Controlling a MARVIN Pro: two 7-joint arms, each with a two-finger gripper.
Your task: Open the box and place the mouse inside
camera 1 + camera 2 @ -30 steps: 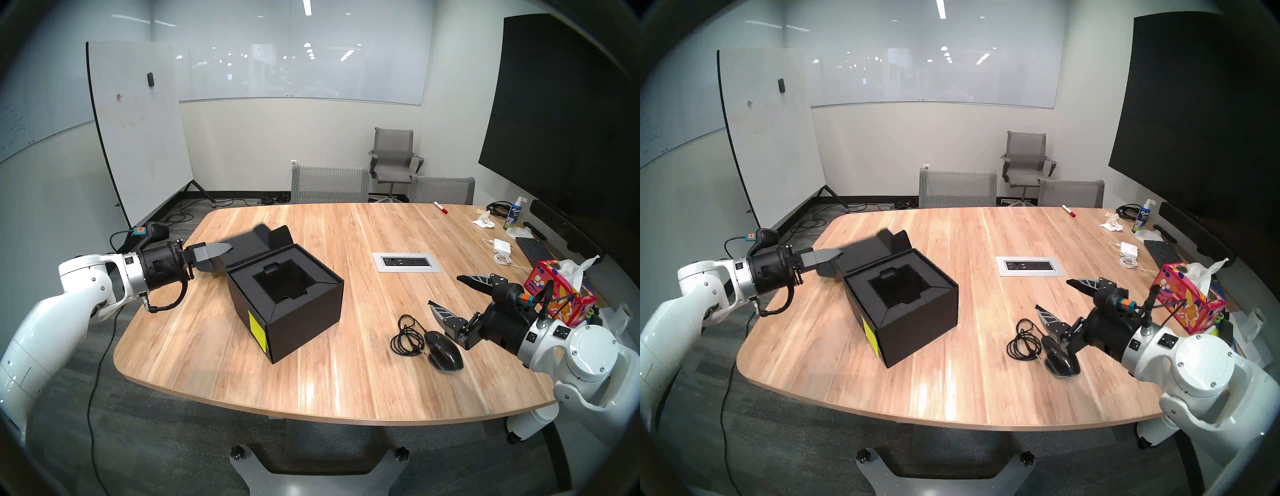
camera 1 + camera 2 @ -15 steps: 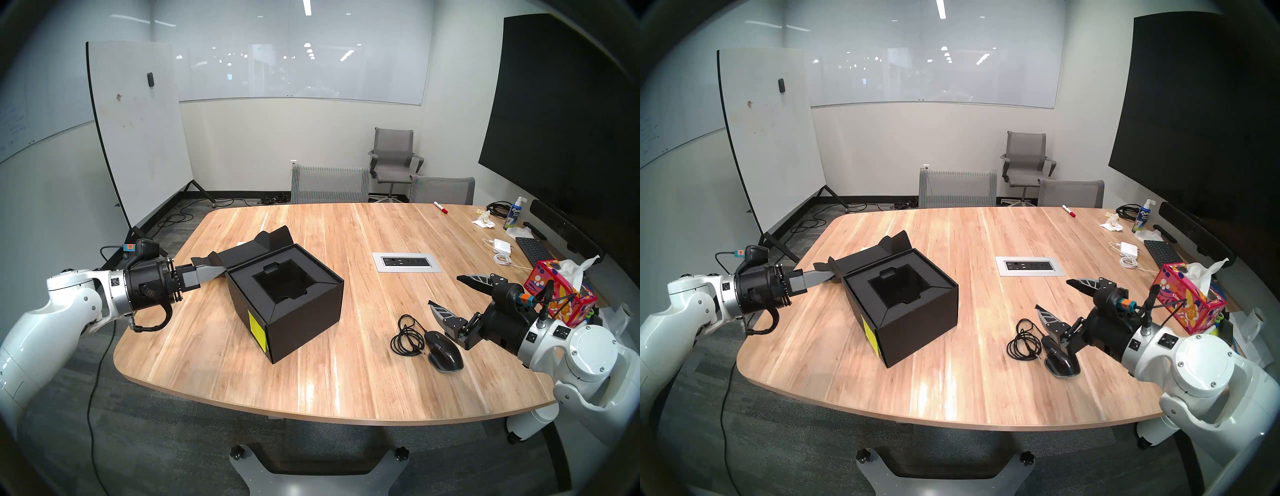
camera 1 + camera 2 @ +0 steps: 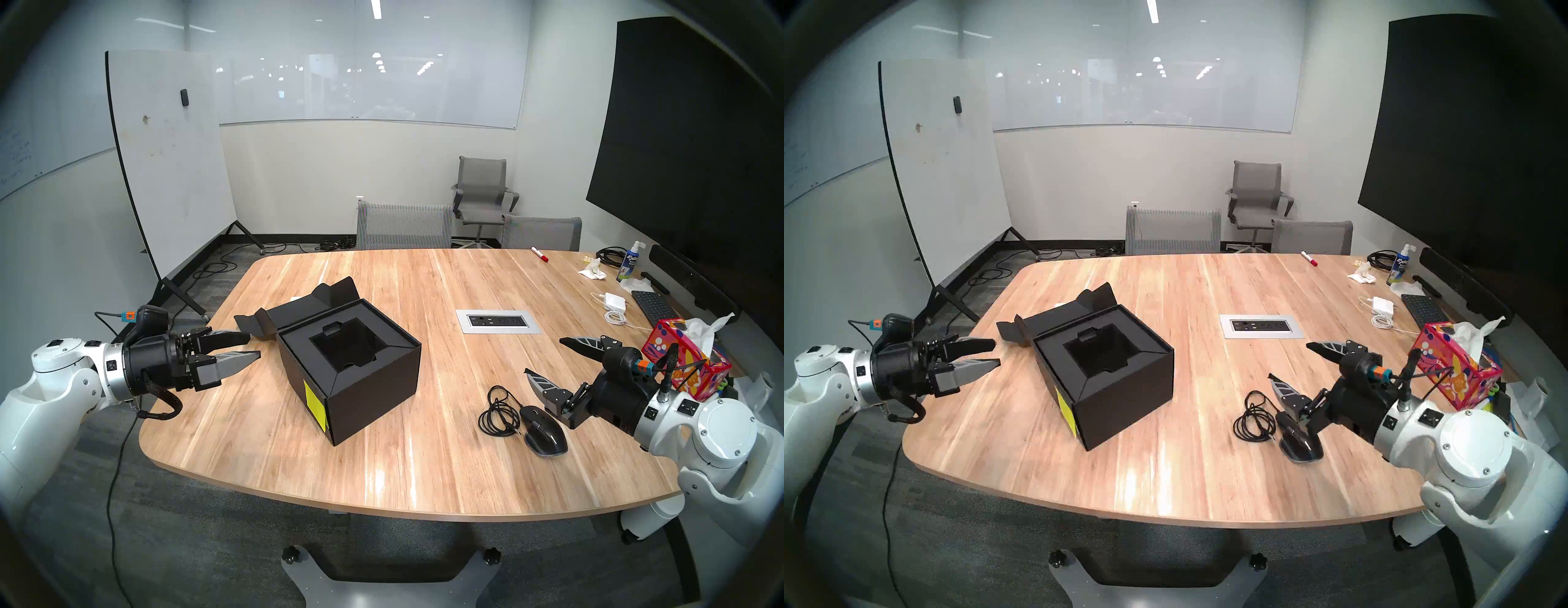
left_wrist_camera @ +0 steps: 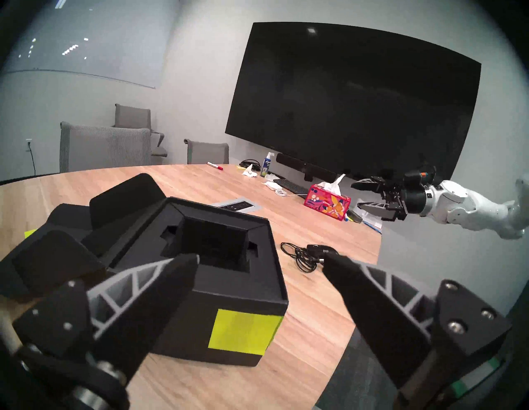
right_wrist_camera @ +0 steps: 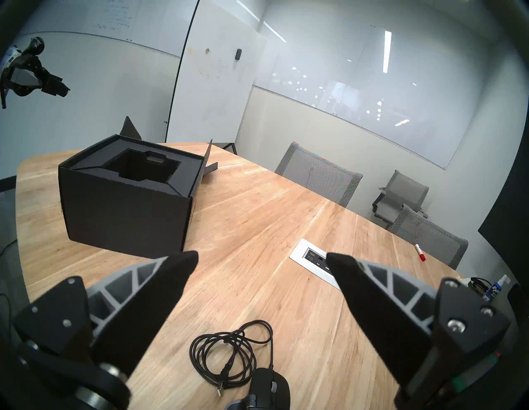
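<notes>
Box [image 3: 352, 373] sits lid-open at frame center; mouse [image 3: 545, 431] lies lower right on the tabletop [image 3: 424, 467]. Both pincers, left [image 3: 254, 346] and right [image 3: 545, 356], are released, empty. Risk: the coiled cable [image 3: 498, 414] snagging the box rim.

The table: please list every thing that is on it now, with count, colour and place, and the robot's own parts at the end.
box: one, black, lid folded open, left of centre.
mouse: one, black, near right edge, beside its coiled cable.
socket panel: one, silver, centre.
tissue box: one, red floral, right edge.
power adapter: one, white, far right.
keyboard: one, black, far right.
marker: one, red and white, far edge.
spray bottle: one, blue and white, far right corner.
left gripper: open, empty, left of the box.
right gripper: open, empty, above the mouse.
</notes>
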